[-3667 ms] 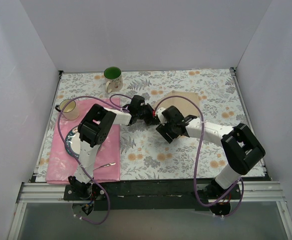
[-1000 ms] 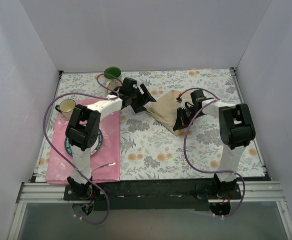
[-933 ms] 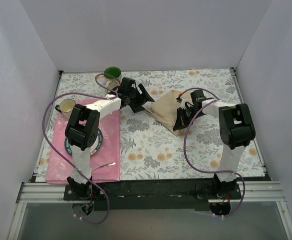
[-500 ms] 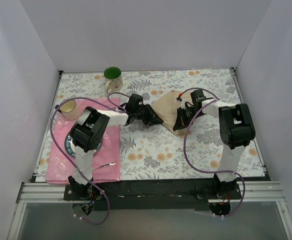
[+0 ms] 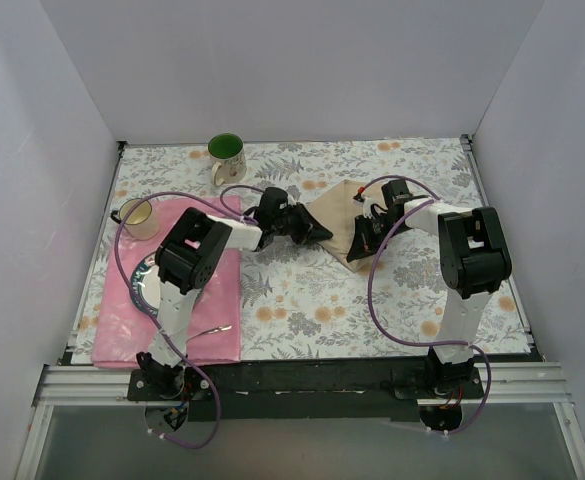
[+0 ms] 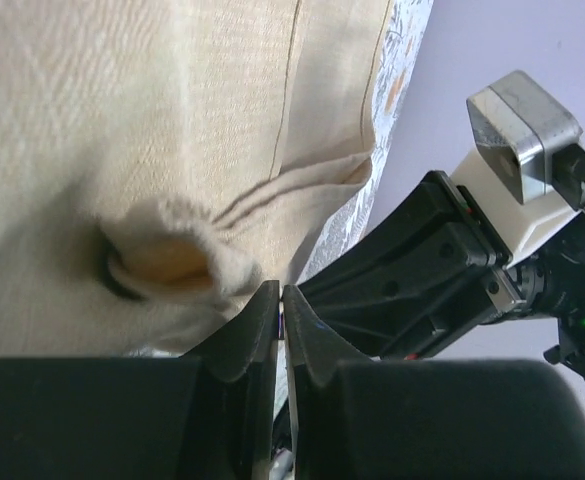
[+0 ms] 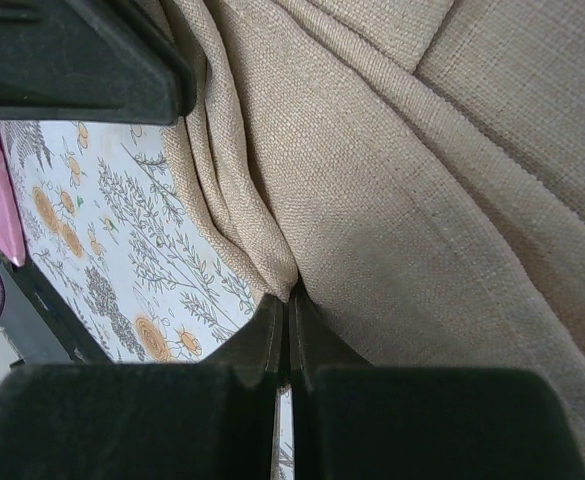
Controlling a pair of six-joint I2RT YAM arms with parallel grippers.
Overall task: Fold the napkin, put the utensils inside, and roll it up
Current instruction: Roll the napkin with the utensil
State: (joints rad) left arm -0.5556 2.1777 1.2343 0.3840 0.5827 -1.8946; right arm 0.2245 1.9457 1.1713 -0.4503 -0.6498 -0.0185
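From above, the napkin (image 5: pixel 334 212) lies on the bench's floral tablecloth (image 5: pixel 302 300), with the left fingers (image 5: pixel 319 234) and right fingers (image 5: pixel 360 240) at its near edges, probably to fold it. The fork (image 5: pixel 212 329) waits well apart on the pink placemat (image 5: pixel 117 325). The left wrist view shows the fingers nipped narrow at a bunched napkin corner. The right wrist view shows the fingers pinching a fold.

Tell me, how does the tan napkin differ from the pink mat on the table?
The napkin is tan; the placemat is pink. The napkin is smaller than the placemat. The napkin is creased and bunched, while the placemat lies flat under a plate. Both rest on the floral tablecloth.
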